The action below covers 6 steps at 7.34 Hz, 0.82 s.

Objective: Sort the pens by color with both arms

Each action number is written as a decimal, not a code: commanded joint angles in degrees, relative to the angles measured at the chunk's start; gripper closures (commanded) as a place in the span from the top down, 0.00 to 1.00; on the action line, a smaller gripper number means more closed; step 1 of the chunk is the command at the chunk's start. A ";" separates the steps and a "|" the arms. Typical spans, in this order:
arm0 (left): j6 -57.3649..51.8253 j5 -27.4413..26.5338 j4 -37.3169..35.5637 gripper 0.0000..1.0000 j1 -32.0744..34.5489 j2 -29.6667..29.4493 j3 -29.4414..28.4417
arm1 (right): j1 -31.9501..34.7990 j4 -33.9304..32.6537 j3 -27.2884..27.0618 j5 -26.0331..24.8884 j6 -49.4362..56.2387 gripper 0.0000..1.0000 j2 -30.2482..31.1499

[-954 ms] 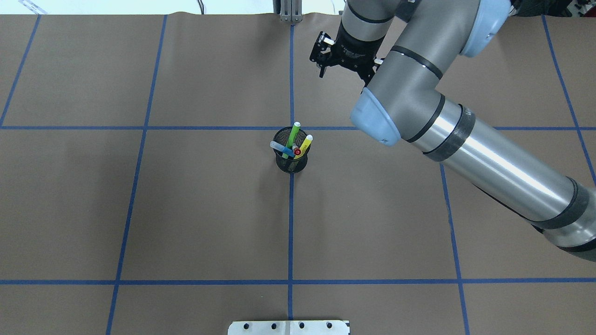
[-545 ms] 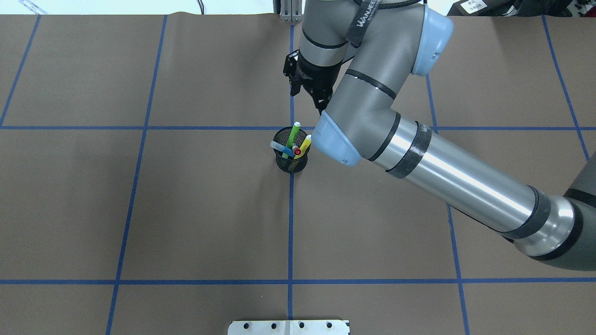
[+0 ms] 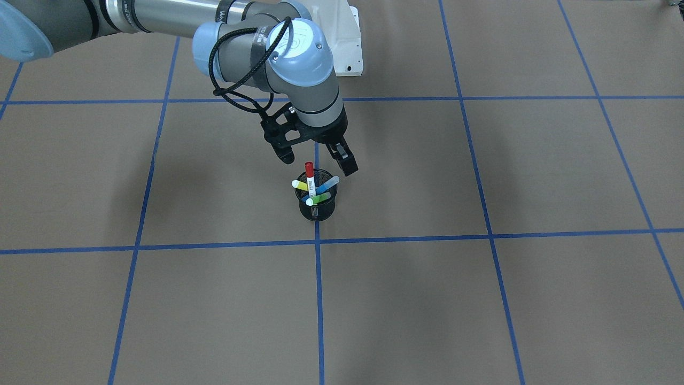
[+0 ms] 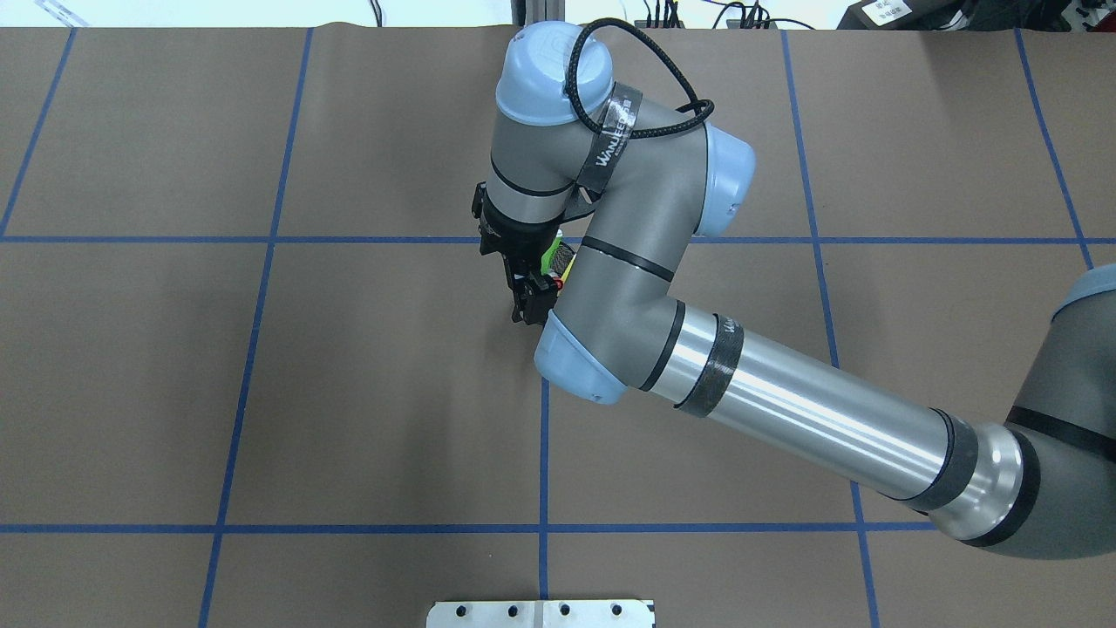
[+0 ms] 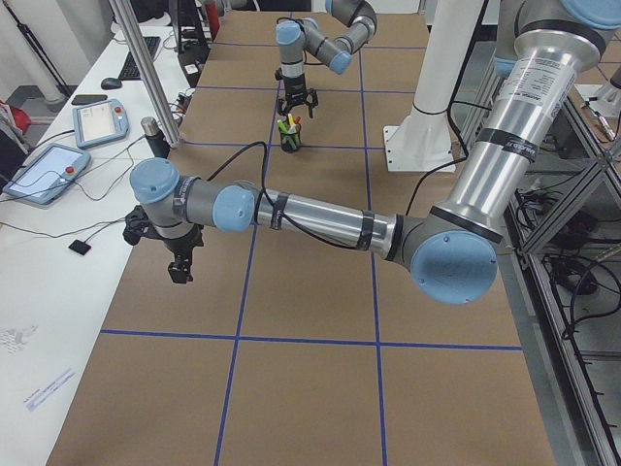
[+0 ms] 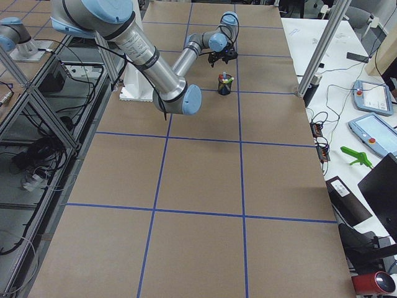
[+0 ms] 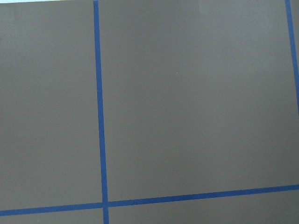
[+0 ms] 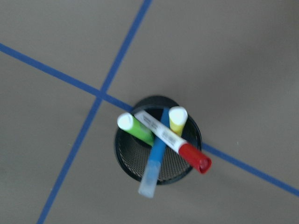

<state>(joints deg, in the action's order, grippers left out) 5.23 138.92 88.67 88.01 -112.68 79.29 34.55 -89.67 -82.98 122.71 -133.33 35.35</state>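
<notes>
Four pens stand in a black mesh cup (image 3: 317,209) at the table's middle: a white one with a red cap (image 3: 309,176), a yellow one (image 3: 299,185), a blue one (image 3: 327,186) and a light green one (image 3: 319,199). The right wrist view looks straight down on the cup (image 8: 133,163) and the pens. My right gripper (image 3: 319,163) is open, with its fingers spread just above the cup, the red cap below them. My left gripper (image 5: 179,264) hangs over the table's left end, far from the cup; it is open.
Blue tape lines divide the brown table cover into squares. The white base pedestal (image 3: 344,37) stands behind the cup on the robot's side. A side table with tablets (image 5: 49,170) runs along the operators' edge. The left wrist view shows only bare cover and tape.
My right arm has swung from the table's far side towards the cup. Its gripper now hangs over the cup and covers most of it in the overhead view.
</notes>
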 commanded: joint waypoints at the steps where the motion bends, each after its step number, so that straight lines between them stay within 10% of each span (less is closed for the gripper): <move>1: 0.83 0.03 0.01 1.00 -0.12 0.01 0.25 | 2.08 1.07 -0.25 -0.28 1.22 0.97 -0.28; 6: 21.00 2.23 0.01 1.00 -9.42 -0.17 12.18 | 4.65 5.21 5.37 0.42 2.64 0.89 -0.19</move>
<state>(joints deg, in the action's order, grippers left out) 21.11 141.02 88.68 80.96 -112.80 88.44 39.37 -85.08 -78.84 122.55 -130.31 35.24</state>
